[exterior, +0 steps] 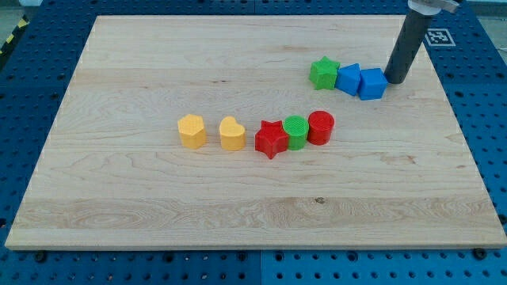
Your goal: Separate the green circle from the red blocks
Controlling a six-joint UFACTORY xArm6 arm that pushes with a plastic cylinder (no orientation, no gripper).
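My tip (396, 80), a bare dark rod with no gripper, stands beside the blue plastic cube (372, 84), while the green plastic circle (295, 131), squeezed between the red plastic star (271, 139) and red plastic cylinder (321, 127), lies toward the view's bottom-left of it.
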